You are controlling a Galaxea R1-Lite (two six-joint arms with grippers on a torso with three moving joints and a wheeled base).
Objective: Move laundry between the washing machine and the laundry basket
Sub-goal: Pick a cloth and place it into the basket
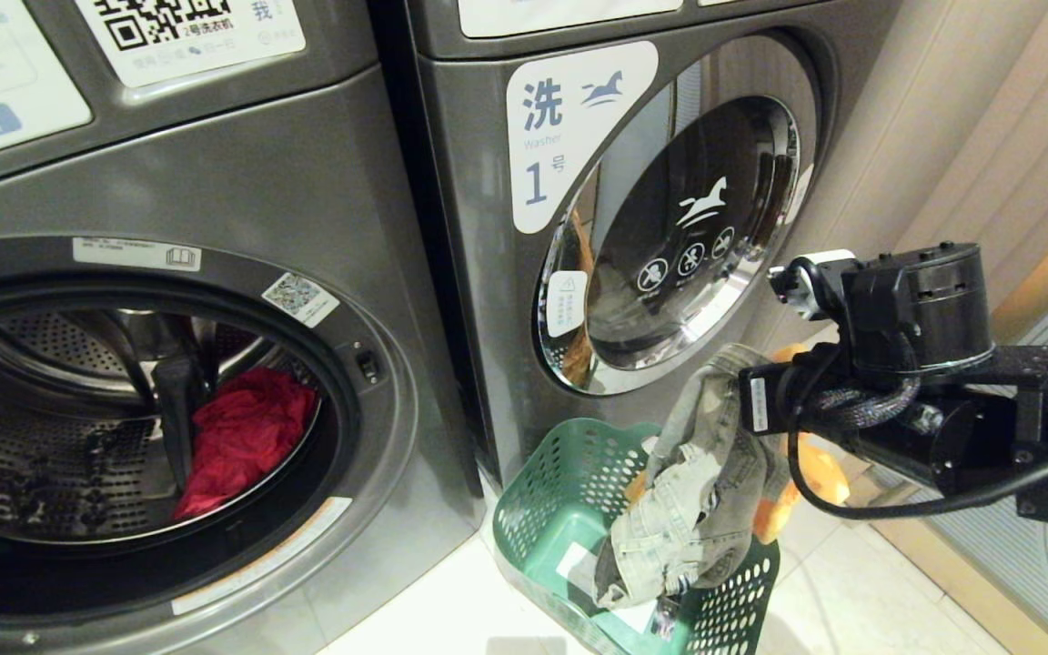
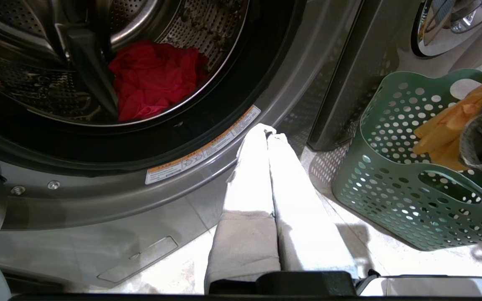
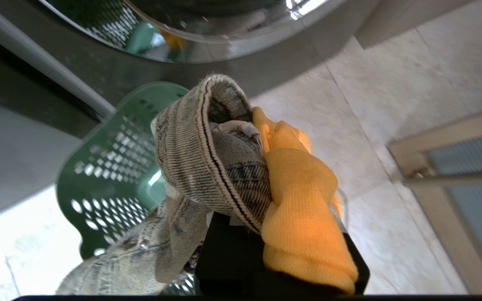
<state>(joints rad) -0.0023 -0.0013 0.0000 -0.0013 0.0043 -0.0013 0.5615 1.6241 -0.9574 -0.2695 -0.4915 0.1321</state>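
Observation:
The washing machine (image 1: 369, 428) on the left stands open, with a red garment (image 1: 246, 432) lying in its drum. To its right on the floor is the green perforated laundry basket (image 1: 542, 509). My right gripper (image 3: 257, 167) hangs over the basket's far side, shut on a grey denim garment (image 1: 697, 491) and an orange knit garment (image 1: 820, 478). The cloth covers its fingers, and the denim trails down into the basket. My left gripper (image 2: 268, 133) is shut and empty, low in front of the open washer, between it and the basket (image 2: 391, 179).
A second washer marked 1 (image 1: 670, 218) with its chrome door closed stands right behind the basket. White paper (image 1: 579, 564) lies on the basket floor. There is pale tiled floor (image 1: 451, 609) in front and a framed panel (image 1: 1015, 546) at the right.

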